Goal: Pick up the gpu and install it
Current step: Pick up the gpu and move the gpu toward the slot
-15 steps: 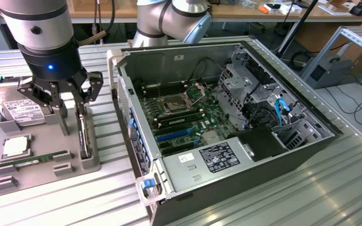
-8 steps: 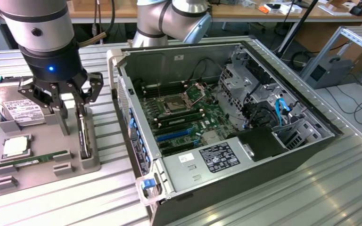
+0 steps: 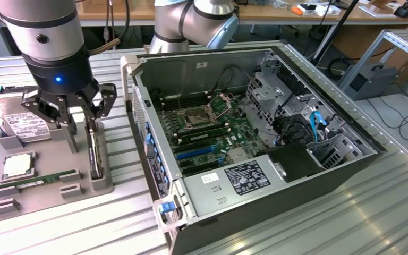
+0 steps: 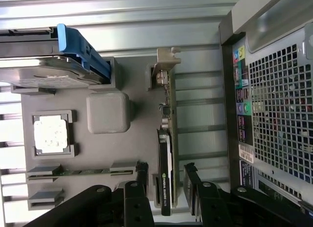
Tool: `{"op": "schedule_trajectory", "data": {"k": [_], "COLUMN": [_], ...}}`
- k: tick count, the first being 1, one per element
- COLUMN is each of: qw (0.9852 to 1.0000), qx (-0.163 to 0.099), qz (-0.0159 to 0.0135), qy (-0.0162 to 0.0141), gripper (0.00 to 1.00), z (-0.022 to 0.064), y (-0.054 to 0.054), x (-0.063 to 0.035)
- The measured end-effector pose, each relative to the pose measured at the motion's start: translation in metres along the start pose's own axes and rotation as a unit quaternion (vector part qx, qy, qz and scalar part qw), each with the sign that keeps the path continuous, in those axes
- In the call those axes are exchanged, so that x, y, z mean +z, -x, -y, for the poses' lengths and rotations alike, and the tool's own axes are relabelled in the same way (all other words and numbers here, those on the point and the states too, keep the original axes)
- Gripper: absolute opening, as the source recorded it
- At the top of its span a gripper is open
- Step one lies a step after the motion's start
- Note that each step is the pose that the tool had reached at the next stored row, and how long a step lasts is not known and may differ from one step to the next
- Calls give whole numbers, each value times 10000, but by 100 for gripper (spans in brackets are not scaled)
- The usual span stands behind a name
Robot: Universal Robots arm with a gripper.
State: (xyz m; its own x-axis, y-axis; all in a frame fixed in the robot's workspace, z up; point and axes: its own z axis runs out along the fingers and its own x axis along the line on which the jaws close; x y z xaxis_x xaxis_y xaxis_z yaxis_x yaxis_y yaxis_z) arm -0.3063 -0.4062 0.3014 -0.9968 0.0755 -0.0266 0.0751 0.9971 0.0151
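The pincer (image 3: pixel 75 118) is being held partly open over the grey fixture tray (image 3: pixel 48 197), which is lying on the ribbed metal tabletop (image 3: pixel 331 218) to the exterior view's left of the open computer case (image 3: pixel 346 159). Nothing is being gripped. The gpu (image 4: pixel 166 139) is being supported on its long edge by a slot along the side of the tray nearest the case. In the wrist view it is being straddled by the two black fingers (image 4: pixel 142 177), one on each side, with a gap showing between each finger and the card. A hard drive (image 3: pixel 25 126) is being propped at the tray's far end, while a processor chip (image 3: pixel 18 166) and a RAM stick (image 3: pixel 37 183) are being carried in their own pockets nearer the camera. Inside the case, the motherboard (image 3: pixel 204 133) is being left exposed.
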Motion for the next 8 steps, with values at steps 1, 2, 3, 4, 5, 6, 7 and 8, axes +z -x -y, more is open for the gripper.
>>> {"op": "schedule_trajectory", "data": {"k": [1,2,3,4,5,6,7,8], "qw": [10000,10000,10000,10000,10000,10000,10000,10000], "qx": [0,0,0,0,0,0,0,0], "qz": [0,0,0,0,0,0,0,0], "qy": [0,0,0,0,0,1,1,1], "gripper": [42,42,42,42,42,42,42,42], "z": [0,0,0,0,0,1,0,0], "y": [0,0,0,0,0,0,-1,-1], "x": [2,5,8,11,14,18,21,24]}}
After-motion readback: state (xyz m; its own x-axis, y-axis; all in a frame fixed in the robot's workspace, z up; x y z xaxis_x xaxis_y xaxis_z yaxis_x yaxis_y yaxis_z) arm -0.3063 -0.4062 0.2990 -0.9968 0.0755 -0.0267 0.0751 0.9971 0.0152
